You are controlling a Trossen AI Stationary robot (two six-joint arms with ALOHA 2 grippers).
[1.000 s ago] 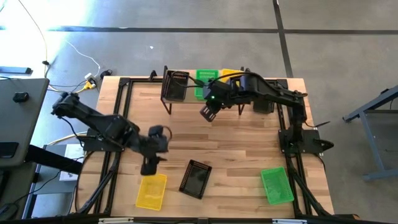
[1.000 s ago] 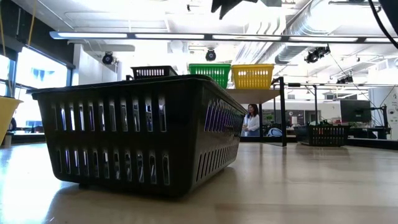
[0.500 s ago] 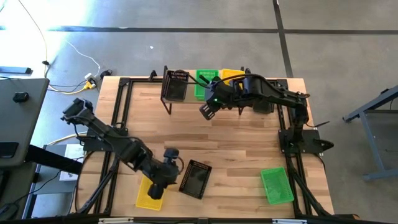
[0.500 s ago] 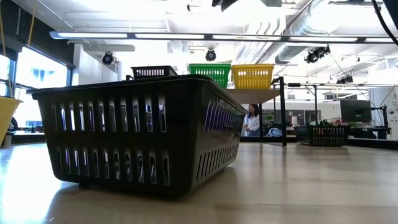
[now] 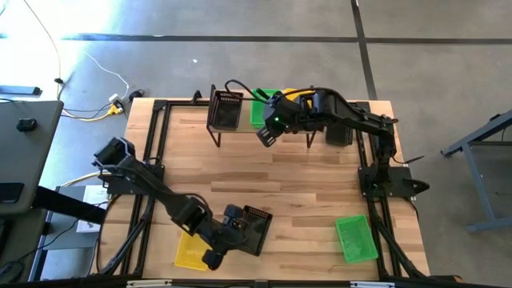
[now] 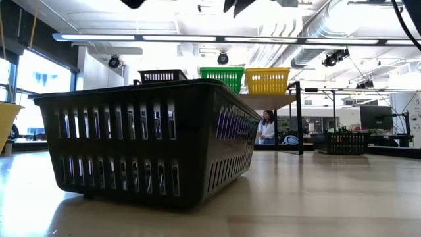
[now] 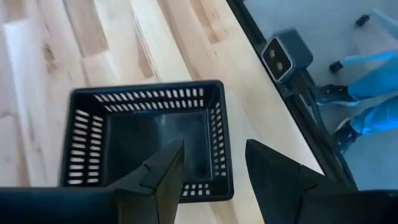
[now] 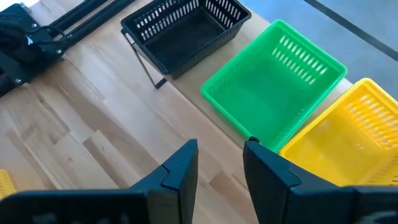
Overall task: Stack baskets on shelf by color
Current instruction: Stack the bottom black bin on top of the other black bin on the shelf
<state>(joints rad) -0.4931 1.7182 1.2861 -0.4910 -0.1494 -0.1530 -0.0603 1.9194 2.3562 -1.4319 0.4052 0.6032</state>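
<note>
Three baskets [image 5: 254,108] sit side by side on the shelf [image 8: 198,104]; others lie apparently scattered on the table [image 5: 312,180].

black basket [image 8: 183,28], green basket [image 8: 277,84], yellow basket [image 8: 345,140] side by side.

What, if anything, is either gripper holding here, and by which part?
Nothing is held. The left gripper hangs open above the black basket on the table; the right gripper is open in front of the shelf.

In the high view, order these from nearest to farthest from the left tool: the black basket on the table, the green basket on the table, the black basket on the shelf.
From the left tool:
1. Black basket on the table, right beside it.
2. Green basket on the table, near the front right corner.
3. Black basket on the shelf, at the far edge.
</note>
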